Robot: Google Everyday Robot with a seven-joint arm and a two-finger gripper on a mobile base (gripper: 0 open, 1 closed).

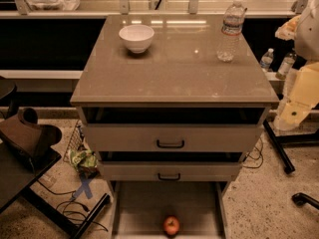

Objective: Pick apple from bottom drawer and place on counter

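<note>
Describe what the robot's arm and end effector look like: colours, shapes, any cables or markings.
The arm at the right edge has smooth, blocky cream-yellow shells below a rounded white part. The blocky cream-yellow part at that same edge appears to be the end effector. No cables show on either.

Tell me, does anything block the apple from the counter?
Nothing visible: small red apple lies uncovered in the beige bottom drawer; white bowl and clear bottle stand far back on the glossy counter. Gripper hangs right.
</note>
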